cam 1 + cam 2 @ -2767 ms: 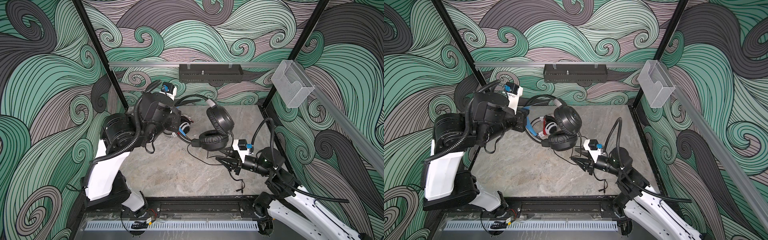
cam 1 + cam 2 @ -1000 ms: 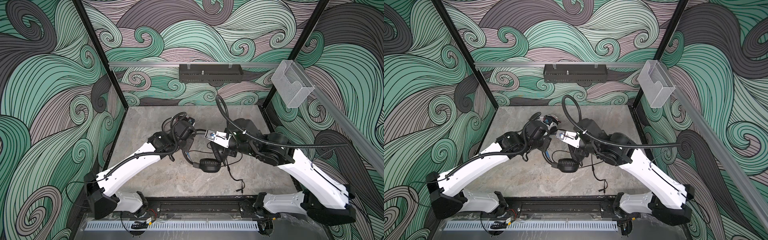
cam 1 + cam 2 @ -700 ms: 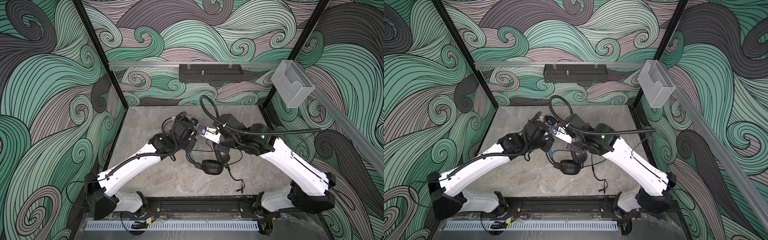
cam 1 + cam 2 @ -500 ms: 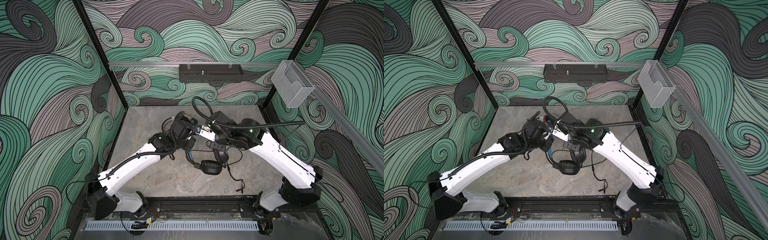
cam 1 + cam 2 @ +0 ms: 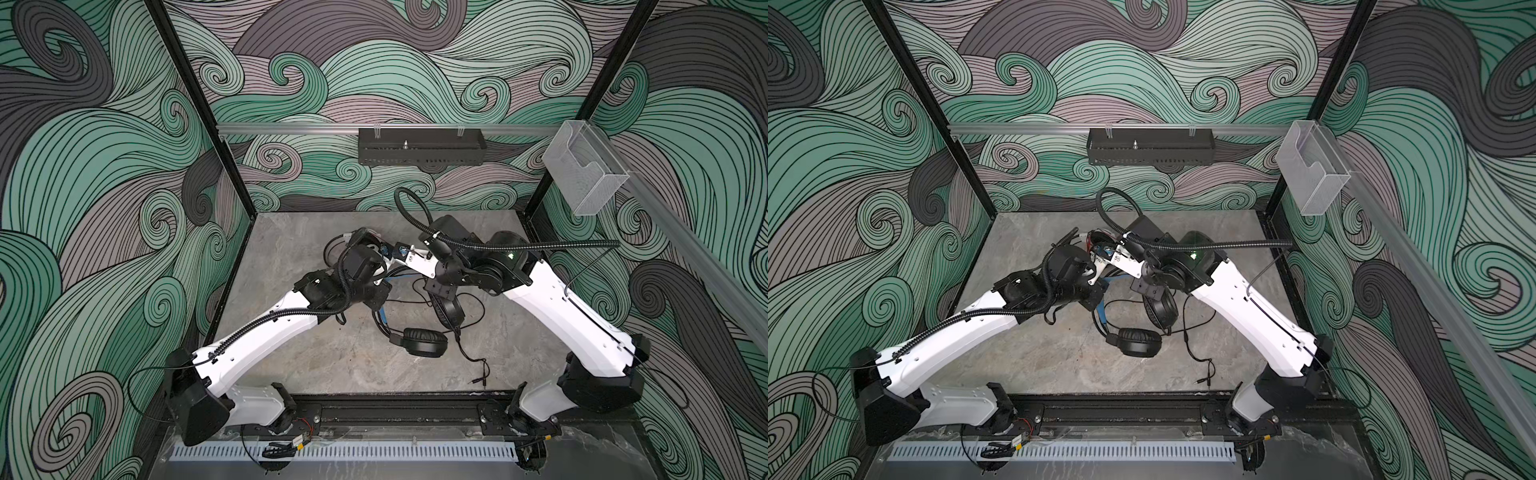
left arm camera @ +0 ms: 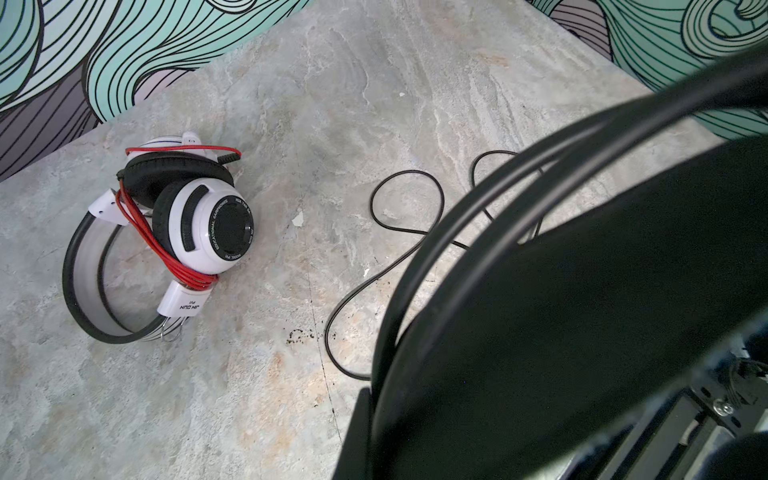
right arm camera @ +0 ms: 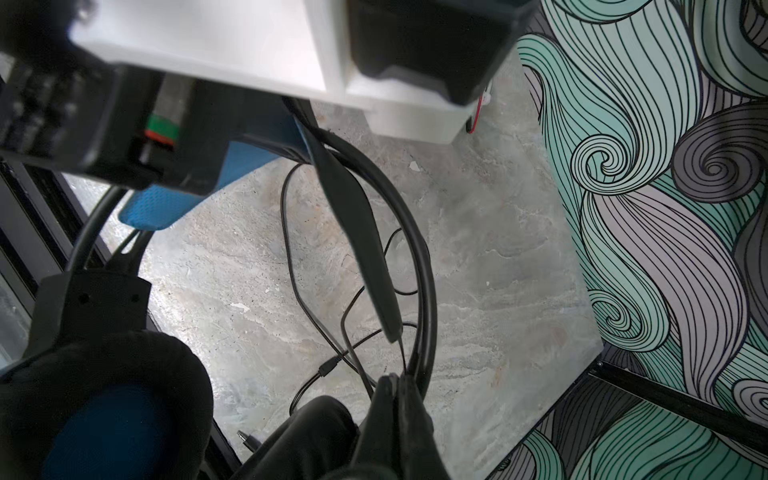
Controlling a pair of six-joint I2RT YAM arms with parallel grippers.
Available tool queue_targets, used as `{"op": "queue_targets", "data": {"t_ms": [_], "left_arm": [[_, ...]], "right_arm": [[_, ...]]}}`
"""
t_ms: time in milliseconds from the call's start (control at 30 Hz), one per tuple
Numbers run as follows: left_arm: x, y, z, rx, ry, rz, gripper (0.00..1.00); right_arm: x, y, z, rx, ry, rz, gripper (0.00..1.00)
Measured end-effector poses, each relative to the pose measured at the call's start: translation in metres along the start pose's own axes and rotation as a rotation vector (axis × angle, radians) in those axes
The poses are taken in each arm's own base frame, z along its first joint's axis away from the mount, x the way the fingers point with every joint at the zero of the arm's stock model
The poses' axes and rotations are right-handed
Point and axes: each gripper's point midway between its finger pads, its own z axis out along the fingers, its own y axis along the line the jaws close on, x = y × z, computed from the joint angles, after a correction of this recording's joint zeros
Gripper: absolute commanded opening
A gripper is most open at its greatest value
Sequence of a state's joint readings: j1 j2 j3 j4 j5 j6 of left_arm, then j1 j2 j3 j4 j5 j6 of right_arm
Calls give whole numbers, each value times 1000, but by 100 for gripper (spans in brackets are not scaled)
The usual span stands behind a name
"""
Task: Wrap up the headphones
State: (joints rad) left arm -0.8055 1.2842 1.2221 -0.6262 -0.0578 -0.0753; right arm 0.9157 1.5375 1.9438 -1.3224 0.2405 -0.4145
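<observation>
Here, left gripper (image 5: 377, 301) and right gripper (image 7: 397, 388) both pinch shut on the black headset (image 5: 419, 341).

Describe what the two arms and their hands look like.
Both the left arm and right arm have white shells on the long links, with black joints and black bases. A black ribbed conduit runs along each. A green light glows on a right-arm joint. The left hand and right hand are black. White camera mounts sit at the wrists.
</observation>
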Motion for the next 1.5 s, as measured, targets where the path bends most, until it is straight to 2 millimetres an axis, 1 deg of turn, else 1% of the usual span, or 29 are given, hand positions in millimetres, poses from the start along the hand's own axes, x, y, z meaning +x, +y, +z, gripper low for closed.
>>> {"op": "queue_targets", "data": {"t_ms": [133, 233, 300, 400, 500, 600, 633, 667, 767, 867, 933, 1100, 1133, 1267, 1333, 1400, 1500], "left_arm": [[-2, -5, -7, 27, -15, 0, 0], [1, -7, -12, 44, -21, -5, 0], [4, -8, -14, 50, -20, -8, 0], [2, -9, -17, 55, -29, -11, 0], [2, -11, -18, 66, -28, -9, 0], [1, -20, -22, 103, -27, 15, 0], [1, -24, -23, 114, -26, 24, 0], [2, -27, -25, 126, -24, 33, 0], [-2, -35, -32, 167, -32, 39, 0], [-9, -38, -39, 182, -49, 35, 0], [-11, -39, -43, 190, -55, 23, 0], [-12, -41, -52, 207, -60, -6, 0], [-12, -41, -54, 210, -60, -10, 0], [-14, -41, -63, 214, -60, -15, 0], [-18, -41, -68, 216, -67, -16, 0], [-23, -41, -74, 216, -77, -20, 0], [-34, -41, -88, 218, -101, -31, 0]], "right_arm": [[-1, 2, -8, -6, -40, 24, 0], [1, 4, -9, -11, -58, 36, 5], [1, 6, -9, -16, -65, 39, 11], [1, 6, -8, -14, -77, 45, 18], [1, 7, -6, -7, -90, 50, 30], [-3, 2, -5, 12, -116, 65, 37], [-5, -2, -6, 28, -123, 77, 41], [-6, -6, -6, 43, -128, 84, 42], [-6, -14, -6, 73, -134, 105, 42], [-8, -20, -9, 102, -145, 120, 43], [-7, -23, -12, 118, -157, 136, 45], [6, -32, -30, 147, -212, 246, 59], [10, -35, -34, 151, -231, 277, 63], [28, -44, -54, 170, -317, 415, 72], [35, -47, -59, 171, -349, 467, 81], [39, -48, -61, 167, -383, 509, 86], [43, -39, -51, 123, -440, 532, 89]]}}
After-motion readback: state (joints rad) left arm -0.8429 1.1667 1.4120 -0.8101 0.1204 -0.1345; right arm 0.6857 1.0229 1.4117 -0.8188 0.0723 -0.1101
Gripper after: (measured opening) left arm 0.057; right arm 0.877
